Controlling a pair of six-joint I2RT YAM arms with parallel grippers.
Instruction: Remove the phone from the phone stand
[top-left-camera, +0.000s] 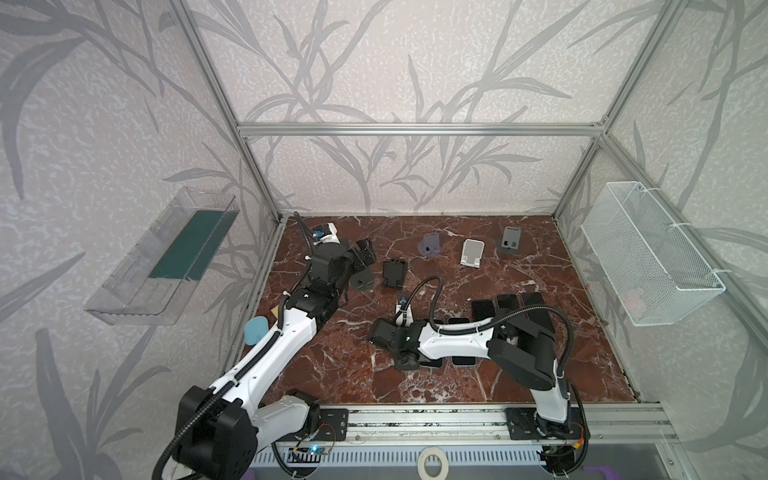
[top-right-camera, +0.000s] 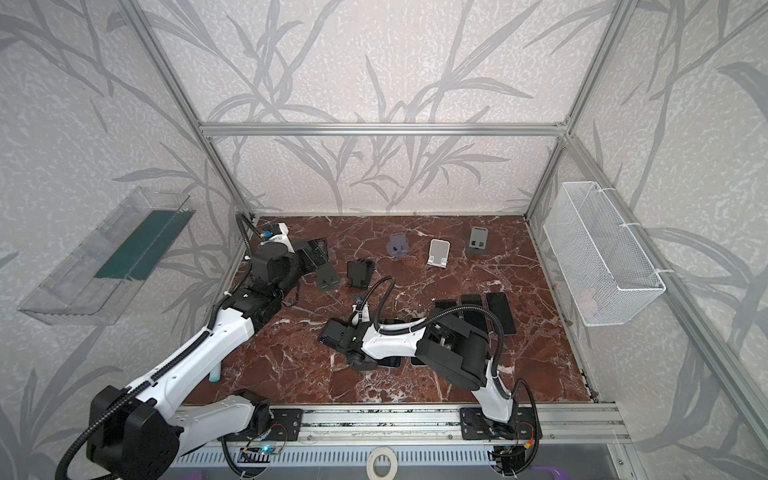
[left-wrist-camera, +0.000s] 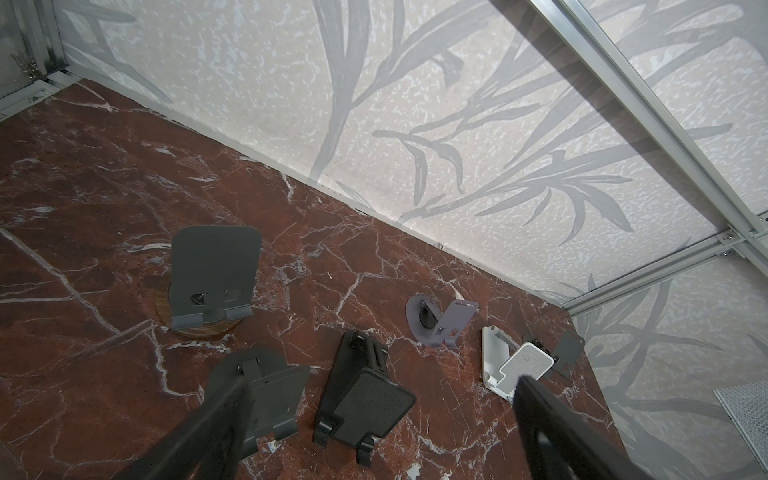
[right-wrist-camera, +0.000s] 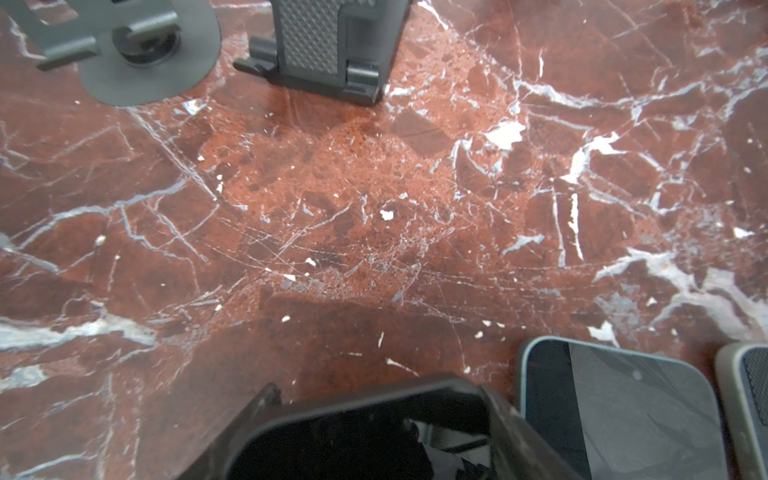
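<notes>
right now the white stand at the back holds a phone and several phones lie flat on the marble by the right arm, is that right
Not quite: the white stand is empty, as the left wrist view shows. Several phones do lie flat on the marble by the right arm, seen in both top views.

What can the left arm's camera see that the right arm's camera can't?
Only the left wrist view: the leafy wall, a grey stand on a wooden disc, a lilac stand, a white stand and a corner of the mesh basket. Only the right wrist view: a dark phone lying flat, with part of another phone beside it. Both: the red marble table, the black bumpy stand and the grey round-foot stand. Neither shows a phone on a stand.
</notes>
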